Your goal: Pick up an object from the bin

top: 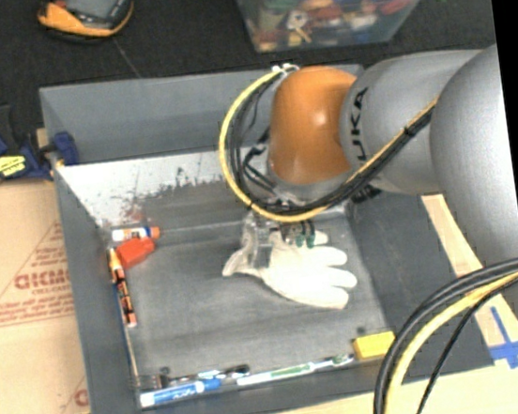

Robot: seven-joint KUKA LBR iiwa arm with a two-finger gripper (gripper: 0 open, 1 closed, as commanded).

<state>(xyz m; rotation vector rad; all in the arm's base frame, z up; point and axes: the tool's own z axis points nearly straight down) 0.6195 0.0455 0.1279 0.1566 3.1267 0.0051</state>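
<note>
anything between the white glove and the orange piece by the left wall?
Nothing. In the camera view, bare bin floor runs from the white glove to the orange piece.

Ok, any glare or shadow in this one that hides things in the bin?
Camera view: light falls fairly evenly over the bin, with no hard shadows on its floor. Pale reflections streak the back wall. The white glove under the end effector is the brightest patch. The arm and its orange cover block the bin's back right part.
</note>
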